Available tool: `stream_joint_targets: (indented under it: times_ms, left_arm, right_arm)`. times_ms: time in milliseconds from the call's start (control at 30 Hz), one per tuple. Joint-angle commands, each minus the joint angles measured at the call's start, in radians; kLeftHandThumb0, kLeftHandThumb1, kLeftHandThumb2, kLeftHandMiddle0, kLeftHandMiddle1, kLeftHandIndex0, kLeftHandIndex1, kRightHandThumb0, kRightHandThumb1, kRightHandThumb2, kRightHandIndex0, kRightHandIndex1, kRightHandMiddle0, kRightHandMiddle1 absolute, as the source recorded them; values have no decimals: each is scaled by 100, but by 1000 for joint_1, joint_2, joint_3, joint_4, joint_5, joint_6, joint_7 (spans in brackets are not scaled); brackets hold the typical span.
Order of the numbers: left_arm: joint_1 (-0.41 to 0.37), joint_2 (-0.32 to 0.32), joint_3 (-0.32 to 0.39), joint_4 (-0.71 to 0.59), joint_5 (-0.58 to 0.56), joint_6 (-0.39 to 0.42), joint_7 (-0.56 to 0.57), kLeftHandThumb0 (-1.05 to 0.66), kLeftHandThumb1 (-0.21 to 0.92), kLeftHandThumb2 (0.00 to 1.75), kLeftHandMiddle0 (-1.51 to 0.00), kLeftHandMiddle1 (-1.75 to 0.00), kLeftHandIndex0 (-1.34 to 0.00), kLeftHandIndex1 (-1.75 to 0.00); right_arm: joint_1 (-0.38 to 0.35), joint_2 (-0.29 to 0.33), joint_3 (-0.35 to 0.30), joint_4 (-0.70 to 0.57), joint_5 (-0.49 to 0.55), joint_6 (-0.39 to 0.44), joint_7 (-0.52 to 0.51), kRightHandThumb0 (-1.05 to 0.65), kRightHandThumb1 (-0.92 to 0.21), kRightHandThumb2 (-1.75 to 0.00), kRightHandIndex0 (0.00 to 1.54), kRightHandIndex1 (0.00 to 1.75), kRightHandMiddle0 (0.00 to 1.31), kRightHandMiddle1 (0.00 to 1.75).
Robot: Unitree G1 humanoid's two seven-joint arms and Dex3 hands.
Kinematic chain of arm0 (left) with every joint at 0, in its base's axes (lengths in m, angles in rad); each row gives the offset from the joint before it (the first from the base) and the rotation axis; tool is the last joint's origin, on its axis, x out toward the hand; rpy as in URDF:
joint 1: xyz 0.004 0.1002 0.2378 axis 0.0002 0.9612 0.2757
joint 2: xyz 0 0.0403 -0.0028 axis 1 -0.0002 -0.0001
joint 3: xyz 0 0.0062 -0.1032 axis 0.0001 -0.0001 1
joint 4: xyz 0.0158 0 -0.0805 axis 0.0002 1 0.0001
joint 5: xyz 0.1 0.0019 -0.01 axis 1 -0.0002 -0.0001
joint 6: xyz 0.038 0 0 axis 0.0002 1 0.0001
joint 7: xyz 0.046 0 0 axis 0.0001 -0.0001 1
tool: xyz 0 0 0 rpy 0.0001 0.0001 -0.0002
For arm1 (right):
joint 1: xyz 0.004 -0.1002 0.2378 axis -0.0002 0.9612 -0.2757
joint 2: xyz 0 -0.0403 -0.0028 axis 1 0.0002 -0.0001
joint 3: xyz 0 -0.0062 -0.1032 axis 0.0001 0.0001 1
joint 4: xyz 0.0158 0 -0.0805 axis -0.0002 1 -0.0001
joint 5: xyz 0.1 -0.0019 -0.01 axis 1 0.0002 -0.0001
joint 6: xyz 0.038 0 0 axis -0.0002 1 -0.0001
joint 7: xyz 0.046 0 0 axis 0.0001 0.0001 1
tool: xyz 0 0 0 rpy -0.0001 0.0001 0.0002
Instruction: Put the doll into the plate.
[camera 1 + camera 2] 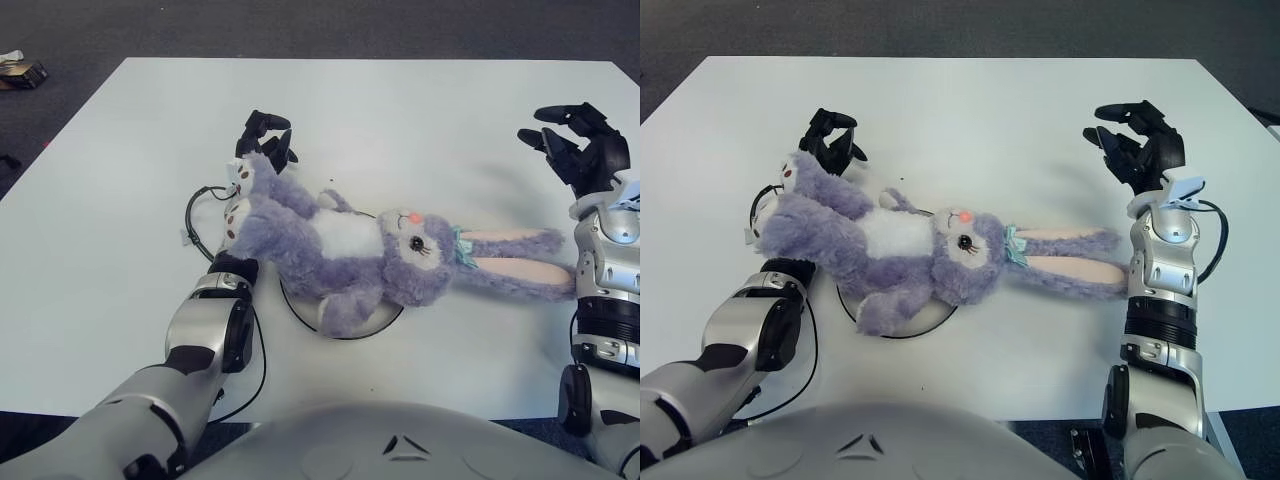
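Lying left-right across the plate (385, 322), doll (350, 250) — left hand (262, 140) lies under its feet, right hand (1135, 145) spread, empty.
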Motion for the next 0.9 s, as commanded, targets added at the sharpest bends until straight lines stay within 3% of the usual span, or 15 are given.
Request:
stream_joint_targets:
  times_ms: [0,467,867]
  left_arm:
    - [15,-5,3,7,-8,-12,-7,-36,92,27,-88,-160,-47,-147]
    - [25,-9,8,-2,-16,-22,-17,-36,92,27,-89,-158,-47,-146]
    - [30,-8,10,-6,-14,-25,-20,-36,92,26,-89,-158,-48,-146]
  right_arm:
    - [-10,6,-9,7,-1,1,-22,-1,-92,-15,72,105,43,144]
    - [16,6,-13,39,5,-5,-26,0,-92,-13,71,116,46,133]
    - [61,-17,-54,55,18,20,-19,0,-92,-13,69,123,48,126]
